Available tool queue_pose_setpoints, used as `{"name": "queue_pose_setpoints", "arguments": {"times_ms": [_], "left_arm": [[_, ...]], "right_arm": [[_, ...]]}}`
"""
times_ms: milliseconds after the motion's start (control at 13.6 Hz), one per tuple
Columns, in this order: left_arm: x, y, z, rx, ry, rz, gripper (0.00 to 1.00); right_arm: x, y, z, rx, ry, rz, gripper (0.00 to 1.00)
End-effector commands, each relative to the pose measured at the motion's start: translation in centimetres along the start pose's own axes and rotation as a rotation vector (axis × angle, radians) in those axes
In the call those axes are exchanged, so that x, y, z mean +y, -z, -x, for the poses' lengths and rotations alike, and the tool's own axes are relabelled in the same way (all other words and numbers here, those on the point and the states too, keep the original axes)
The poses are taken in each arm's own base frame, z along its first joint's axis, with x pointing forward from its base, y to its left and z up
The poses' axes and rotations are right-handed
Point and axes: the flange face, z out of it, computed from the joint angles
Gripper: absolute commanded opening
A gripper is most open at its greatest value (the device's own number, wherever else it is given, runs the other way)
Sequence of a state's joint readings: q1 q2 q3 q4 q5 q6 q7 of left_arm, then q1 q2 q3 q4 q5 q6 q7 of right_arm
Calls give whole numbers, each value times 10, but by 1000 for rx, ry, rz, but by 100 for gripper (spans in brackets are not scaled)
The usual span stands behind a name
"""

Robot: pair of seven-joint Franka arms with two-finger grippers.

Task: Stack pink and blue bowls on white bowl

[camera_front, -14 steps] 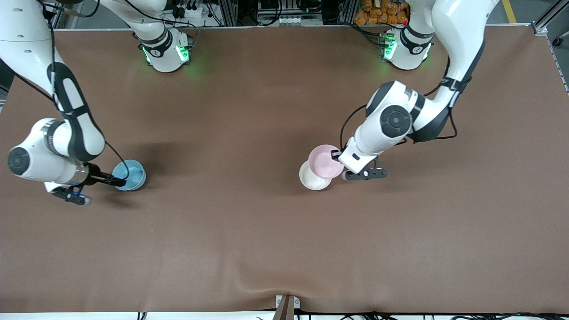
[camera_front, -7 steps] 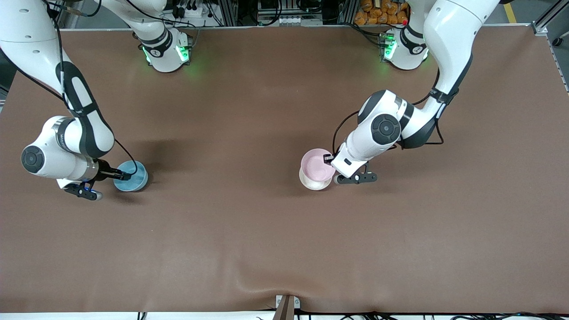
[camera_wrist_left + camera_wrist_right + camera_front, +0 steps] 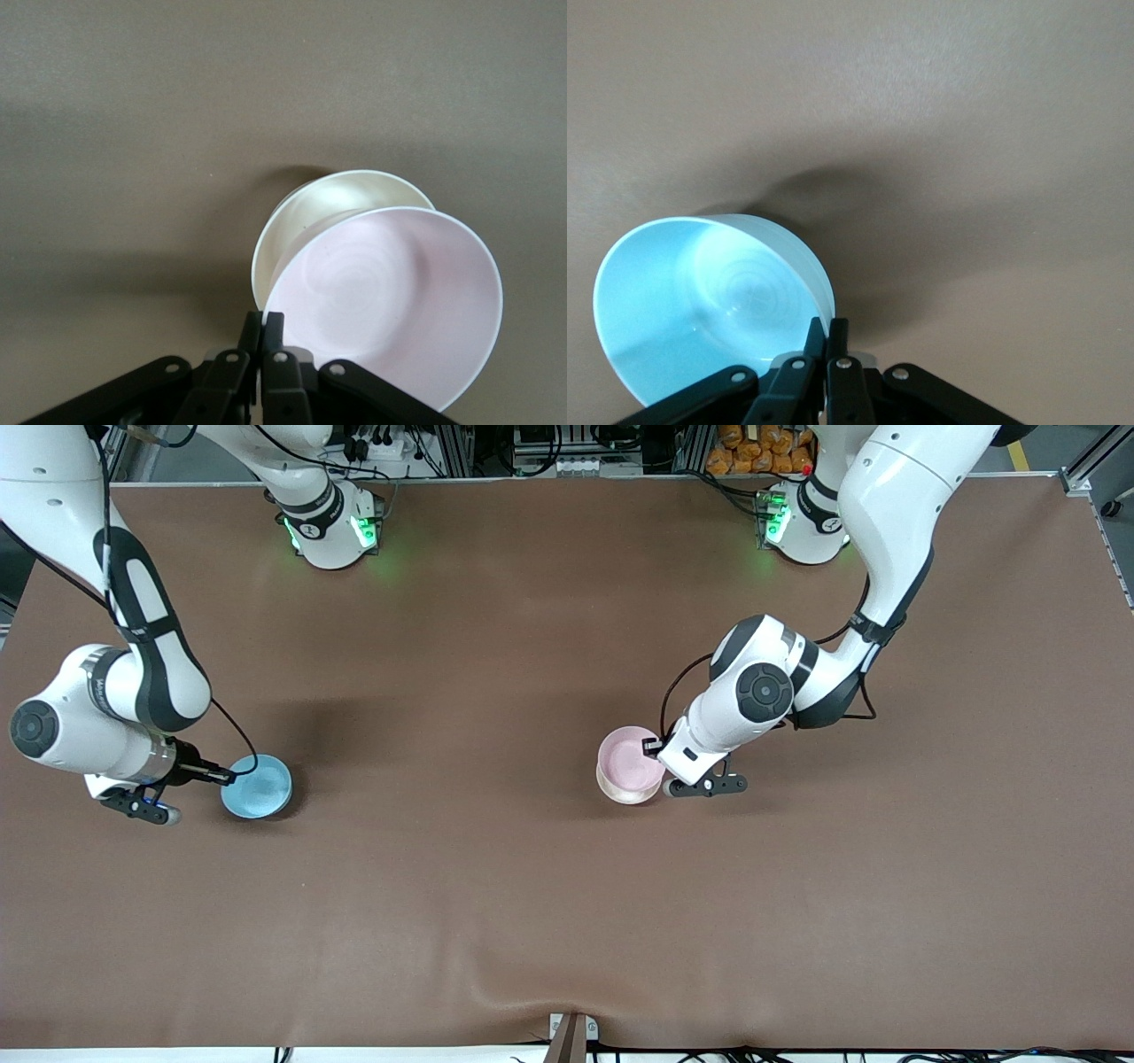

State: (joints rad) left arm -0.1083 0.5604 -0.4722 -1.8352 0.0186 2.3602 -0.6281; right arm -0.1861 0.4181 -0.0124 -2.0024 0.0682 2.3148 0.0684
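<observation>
My left gripper (image 3: 654,746) is shut on the rim of the pink bowl (image 3: 627,763), which sits tilted in the white bowl (image 3: 625,793) near the table's middle. In the left wrist view the pink bowl (image 3: 390,301) leans over the white bowl (image 3: 345,199), and the gripper (image 3: 264,326) pinches the pink rim. My right gripper (image 3: 227,777) is shut on the rim of the blue bowl (image 3: 258,788) at the right arm's end of the table. The right wrist view shows the blue bowl (image 3: 700,301) in that gripper (image 3: 828,332).
The brown table cover (image 3: 496,886) is bare around both bowls. A small metal bracket (image 3: 571,1035) sits at the table edge nearest the front camera. The arm bases (image 3: 332,522) stand along the edge farthest from that camera.
My left gripper brought the pink bowl down from beside and above the white bowl into it. My right gripper was open and has now shut on the rim of the blue bowl.
</observation>
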Motion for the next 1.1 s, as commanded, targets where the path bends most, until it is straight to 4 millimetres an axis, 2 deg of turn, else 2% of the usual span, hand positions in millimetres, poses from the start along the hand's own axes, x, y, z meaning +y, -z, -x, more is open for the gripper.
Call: {"name": "queue_pose_setpoints", "arguments": {"times_ms": [0,221,441,515,588,662,735,809,956,1029], "left_arm": [[4,-7,-4,17,-6,3,0],[3,-13,-5,15,-2,7,0],[2,-18,-6,10,0,9,0],[2,-20,-6,12,1,12,8],[2,-23,-6,9,5,14,30],[2,-22,-6,9,9,16,55],[1,-21,-8,16,24,22,89],[2,-17,-9,27,35,26,100],[1,2,-18,58,48,39,100],[-2,22,-22,82,56,40,100]], "right_arm": [[-1,27,8,31,-9,-13,0],[-12,55,10,46,5,-20,0],[-48,83,17,70,7,-81,0],[-64,91,19,53,11,-110,0],[-78,101,20,36,16,-139,0],[-90,112,21,21,24,-162,0],[-108,122,26,8,25,-181,0],[-128,128,29,2,1,-183,0],[-170,131,38,10,-37,-176,0],[-180,136,39,15,-55,-178,0]]}}
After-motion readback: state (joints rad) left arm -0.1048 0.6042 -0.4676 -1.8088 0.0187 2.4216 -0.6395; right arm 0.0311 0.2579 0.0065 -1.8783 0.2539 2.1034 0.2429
